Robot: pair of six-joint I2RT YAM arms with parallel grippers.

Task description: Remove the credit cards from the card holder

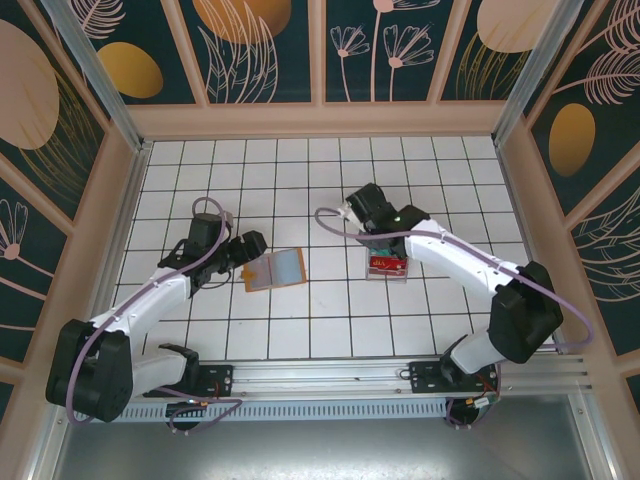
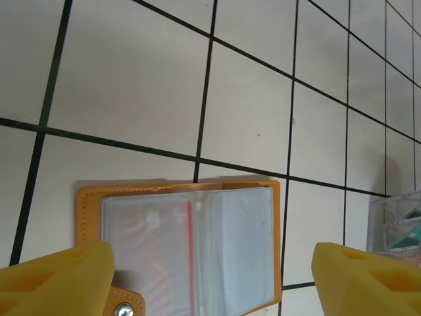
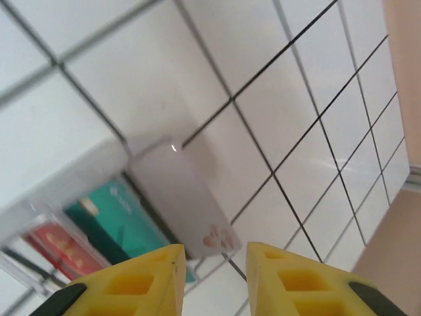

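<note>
Illegible print on reddish card (image 2: 164, 253)

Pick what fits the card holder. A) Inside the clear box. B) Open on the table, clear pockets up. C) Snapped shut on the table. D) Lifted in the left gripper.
B: the card holder lies spread open on the tiled table, clear pockets facing up.

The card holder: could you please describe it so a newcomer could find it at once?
On the white tiled table, look left of centre, just beside the left gripper. The card holder lies open and flat there: tan-orange border, clear pockets inside, unlike the clear box further right.
</note>
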